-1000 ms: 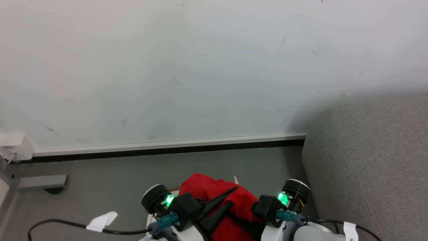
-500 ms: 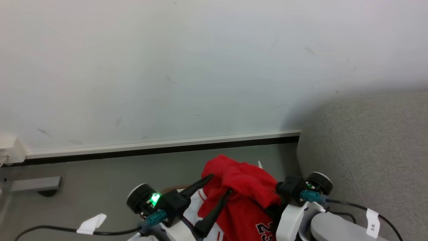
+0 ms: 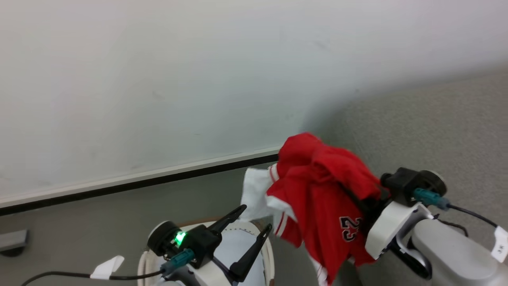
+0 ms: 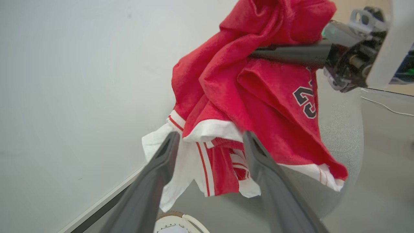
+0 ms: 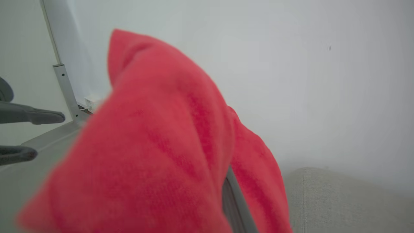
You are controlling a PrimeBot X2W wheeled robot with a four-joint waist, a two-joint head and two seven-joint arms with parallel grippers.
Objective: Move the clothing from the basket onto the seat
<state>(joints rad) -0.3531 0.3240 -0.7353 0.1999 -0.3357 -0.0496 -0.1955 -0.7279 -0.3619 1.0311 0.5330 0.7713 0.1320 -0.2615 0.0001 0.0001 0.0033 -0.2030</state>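
Observation:
The clothing (image 3: 317,186) is a red jersey with white trim and a dark 23. It hangs bunched in the air to the right of the basket (image 3: 270,254), beside the left end of the grey seat (image 3: 436,131). My right gripper (image 3: 359,198) is shut on it, its fingers mostly buried in the cloth; one finger (image 5: 234,194) shows under the clothing (image 5: 155,145). My left gripper (image 3: 256,216) stands open over the basket, apart from the jersey. In the left wrist view its open gripper (image 4: 211,134) frames the hanging clothing (image 4: 258,81), with nothing between the fingers.
A pale wall (image 3: 158,79) with a dark baseboard (image 3: 158,180) runs behind. Grey floor (image 3: 79,222) lies left of the basket. A black cable with a white tag (image 3: 105,268) trails at the lower left. The seat (image 5: 339,200) lies below and to the right of the held jersey.
My left gripper has opened and let go of the jersey. The right gripper has carried it up and to the right toward the seat. The camera has turned right.

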